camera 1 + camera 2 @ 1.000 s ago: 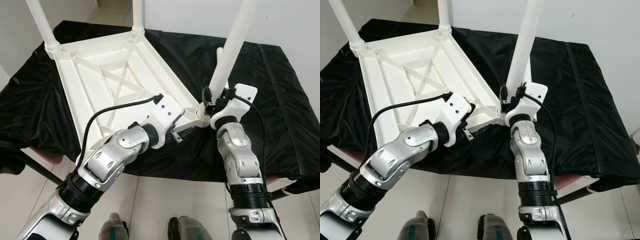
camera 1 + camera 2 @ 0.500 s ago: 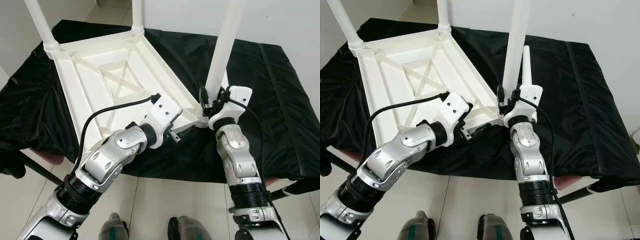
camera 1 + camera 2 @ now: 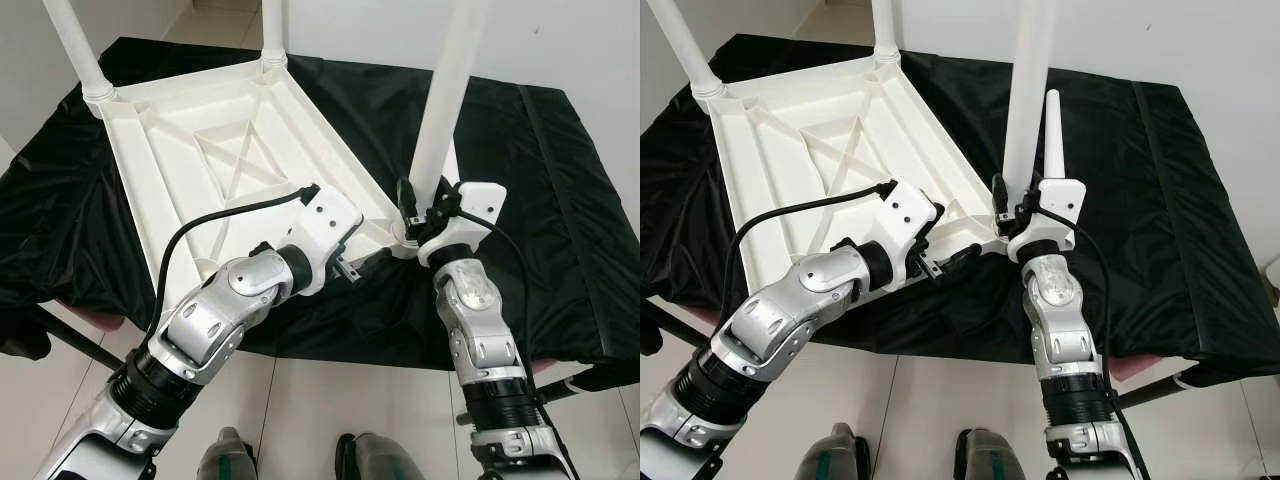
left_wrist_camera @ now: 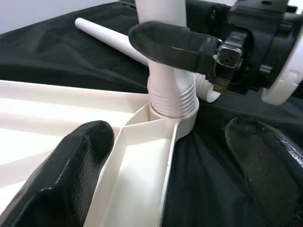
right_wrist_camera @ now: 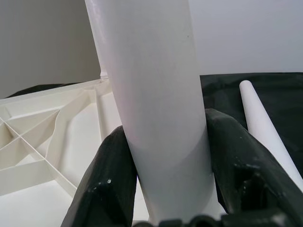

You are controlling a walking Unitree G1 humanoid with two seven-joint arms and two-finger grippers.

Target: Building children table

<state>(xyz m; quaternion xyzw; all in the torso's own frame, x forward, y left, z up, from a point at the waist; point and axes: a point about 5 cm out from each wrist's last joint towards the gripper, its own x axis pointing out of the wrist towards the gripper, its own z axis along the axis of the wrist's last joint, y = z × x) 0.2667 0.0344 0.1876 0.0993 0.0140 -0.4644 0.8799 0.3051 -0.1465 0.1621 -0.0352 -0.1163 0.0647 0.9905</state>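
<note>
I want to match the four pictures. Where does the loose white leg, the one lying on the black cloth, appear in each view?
Left eye view: loose leg mostly hidden behind the upright leg.
Right eye view: it lies just right of the upright leg, above the right gripper.
Left wrist view: it runs diagonally across the cloth behind the socket.
Right wrist view: it lies on the cloth beside the clamped leg.
Shared landmark: the upright leg.

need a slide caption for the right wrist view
Right tool clamps an upright white leg at the corner of the upturned table; a spare leg lies nearby.
</note>
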